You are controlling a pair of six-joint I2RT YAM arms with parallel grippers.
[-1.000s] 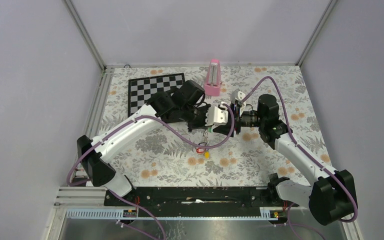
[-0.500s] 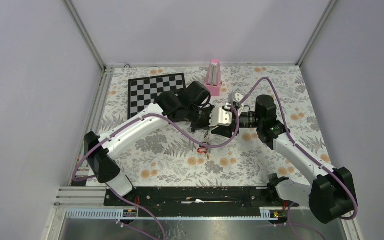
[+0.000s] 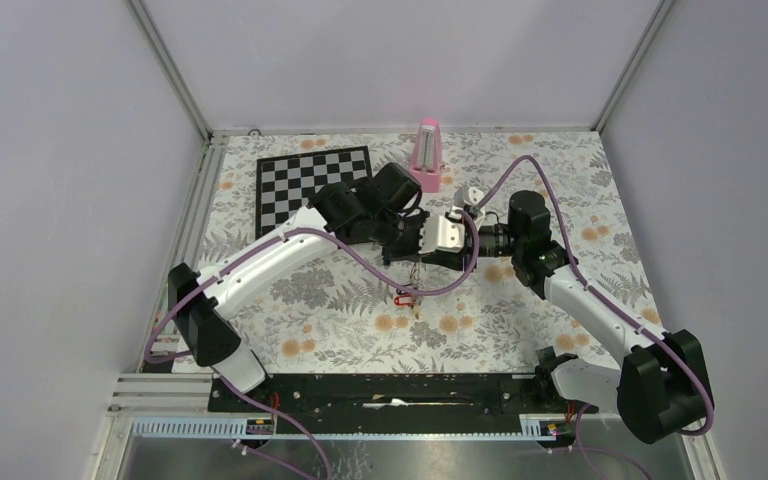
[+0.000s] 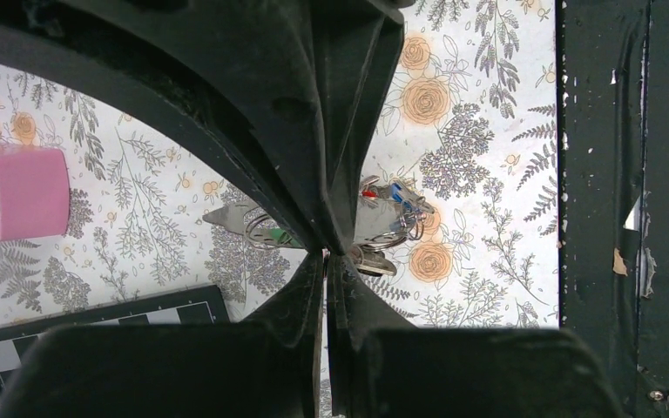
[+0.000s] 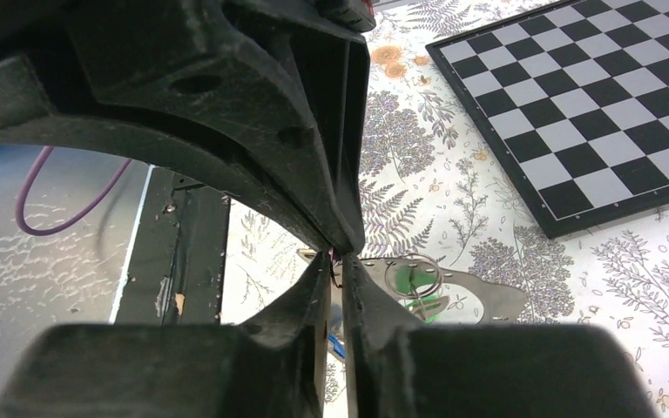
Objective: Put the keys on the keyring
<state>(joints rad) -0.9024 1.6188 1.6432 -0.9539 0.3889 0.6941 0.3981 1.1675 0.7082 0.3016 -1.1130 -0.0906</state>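
Observation:
Above the middle of the floral mat my two grippers meet tip to tip. My left gripper [image 3: 418,245] [image 4: 327,255] is shut on the thin wire keyring [image 3: 415,270]. From it hangs a bunch of keys [image 3: 407,296] with red and yellow tags. The left wrist view shows a green-tagged key [image 4: 272,235] and red and blue tags [image 4: 392,193] below the jaws. My right gripper [image 3: 438,247] [image 5: 335,259] has closed to a slim gap with the dark wire running into it. A green tag [image 5: 418,283] on a small ring lies just beyond.
A black-and-white chessboard [image 3: 310,185] [image 5: 592,113] lies at the back left. A pink box [image 3: 427,155] [image 4: 13,192] stands at the back centre. A black rail [image 3: 390,390] [image 4: 627,174] runs along the near edge. Walls enclose three sides.
My right gripper stayed up against the left gripper's tips and its jaws narrowed. The left arm shifted slightly right, still shut, with the keys hanging below.

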